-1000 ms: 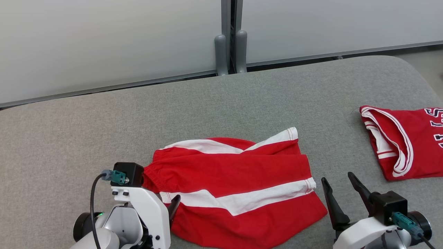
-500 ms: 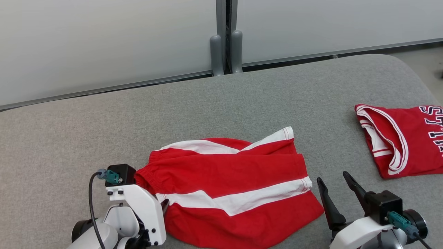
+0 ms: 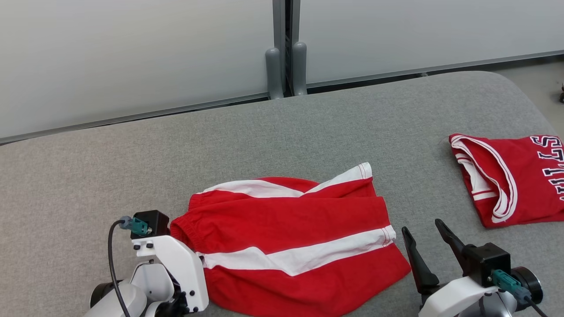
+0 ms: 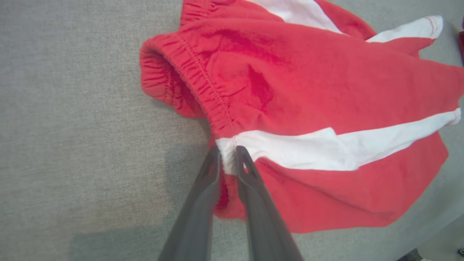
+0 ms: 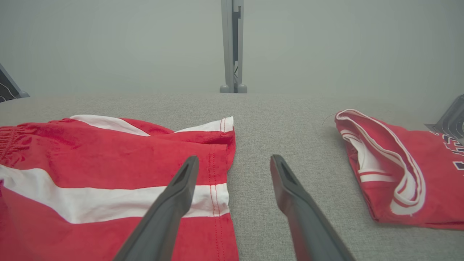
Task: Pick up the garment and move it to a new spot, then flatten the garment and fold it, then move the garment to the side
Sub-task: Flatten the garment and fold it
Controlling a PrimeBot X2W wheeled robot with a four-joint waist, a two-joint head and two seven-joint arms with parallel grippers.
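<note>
The garment (image 3: 286, 220) is a pair of red shorts with white stripes, lying crumpled on the grey table, waistband to the left. In the left wrist view my left gripper (image 4: 227, 154) is shut on the shorts (image 4: 326, 90), pinching the waistband edge where the white stripe ends. In the head view the white left wrist (image 3: 172, 264) hides those fingers. My right gripper (image 3: 420, 225) stands open just right of the shorts' leg hem, nothing between its fingers. From the right wrist, that gripper (image 5: 234, 158) is seen beside the hem of the shorts (image 5: 108, 159).
A red jersey (image 3: 511, 176) with white trim and dark letters lies folded at the table's right side, also seen from the right wrist (image 5: 398, 170). The grey padded table (image 3: 308, 132) stretches bare behind the shorts. Pale wall panels with a grey post (image 3: 286, 66) stand behind it.
My left gripper has slid in at the waistband and its fingers have come together on the fabric. The right gripper has stayed open. The head camera has shifted slightly.
</note>
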